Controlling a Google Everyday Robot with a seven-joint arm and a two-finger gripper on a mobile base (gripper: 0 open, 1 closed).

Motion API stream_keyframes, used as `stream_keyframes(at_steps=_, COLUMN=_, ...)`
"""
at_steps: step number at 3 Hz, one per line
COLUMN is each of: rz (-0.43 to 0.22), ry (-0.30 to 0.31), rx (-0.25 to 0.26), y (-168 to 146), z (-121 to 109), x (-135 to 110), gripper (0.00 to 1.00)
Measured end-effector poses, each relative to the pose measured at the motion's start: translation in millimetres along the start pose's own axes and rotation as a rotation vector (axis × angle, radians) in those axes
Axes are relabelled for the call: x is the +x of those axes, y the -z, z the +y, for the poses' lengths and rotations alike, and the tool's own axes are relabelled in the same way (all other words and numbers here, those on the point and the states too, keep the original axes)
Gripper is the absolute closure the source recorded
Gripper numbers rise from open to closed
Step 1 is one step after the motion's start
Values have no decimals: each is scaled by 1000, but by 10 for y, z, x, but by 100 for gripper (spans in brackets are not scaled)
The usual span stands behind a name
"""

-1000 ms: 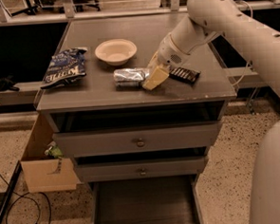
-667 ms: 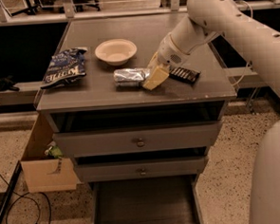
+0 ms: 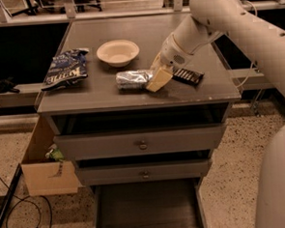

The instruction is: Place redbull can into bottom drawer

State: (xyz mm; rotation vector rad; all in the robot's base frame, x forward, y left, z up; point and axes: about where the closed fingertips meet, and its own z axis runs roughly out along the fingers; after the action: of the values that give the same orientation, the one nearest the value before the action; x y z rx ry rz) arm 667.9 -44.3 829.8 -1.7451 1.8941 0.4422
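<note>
Currently, the pale robot arm [image 3: 233, 18] reaches in from the upper right, down over the grey table [image 3: 194, 96]. Below the table top sit three drawers. The top drawer [image 3: 110, 144] and middle drawer [image 3: 112, 175] are pushed in, each with a round knob. The bottom drawer [image 3: 148, 207] is pulled out, its dark floor showing. At the left of the cabinet stands an open cardboard box [image 3: 45, 177] with a small green-and-white item [image 3: 54, 153] inside.

On the table:
- blue chip bag [image 3: 64, 68], far left, lying flat
- cream bowl [image 3: 118, 52], upright, behind the can
- redbull can [image 3: 133, 79], on its side near the front edge
- dark candy bar [image 3: 188, 76], just right of the hand

The hand [image 3: 158, 77] is low on the table at the can's right end, touching it. Whether it is grasping the can cannot be told.
</note>
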Motion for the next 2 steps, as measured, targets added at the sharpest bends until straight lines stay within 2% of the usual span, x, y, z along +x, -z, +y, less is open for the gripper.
stream_keyframes(at_steps=1, rz=-6, ry=1, rx=43, y=302, z=160, x=1, gripper=100)
stream_keyframes(at_steps=2, rz=-34, ry=13, rx=104, y=677, z=514, x=27, gripper=100)
